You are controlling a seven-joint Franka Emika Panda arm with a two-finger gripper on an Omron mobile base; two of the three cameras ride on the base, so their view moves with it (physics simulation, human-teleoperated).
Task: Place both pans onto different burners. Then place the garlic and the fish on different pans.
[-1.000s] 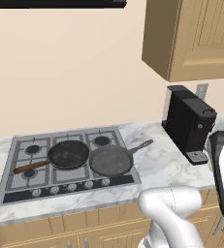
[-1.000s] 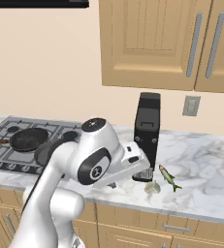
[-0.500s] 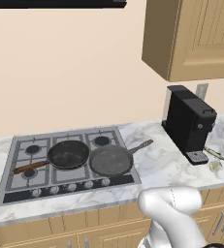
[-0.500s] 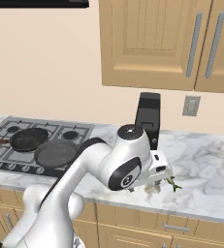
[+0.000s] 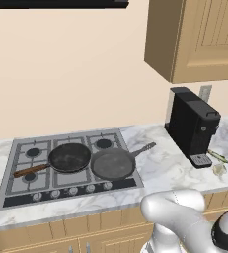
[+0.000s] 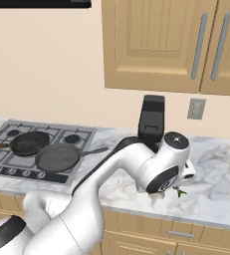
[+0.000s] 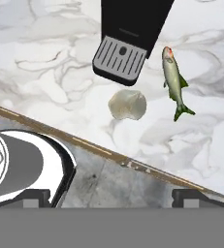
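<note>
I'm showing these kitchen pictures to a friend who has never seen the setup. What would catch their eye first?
Probably the two pans side by side on the cooktop: the black pan with its wooden handle and the grey pan to its right. Next, the black coffee machine on the marble counter. Just in front of its drip tray lie the pale garlic and, beside it, the slim fish.

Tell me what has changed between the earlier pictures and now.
The arm has swung further right over the counter, past the coffee machine, and now sits above the garlic and fish. The gripper is open and holds nothing. Unchanged: both pans, the black one and the grey one, rest on the cooktop; garlic and fish lie on the counter.
</note>
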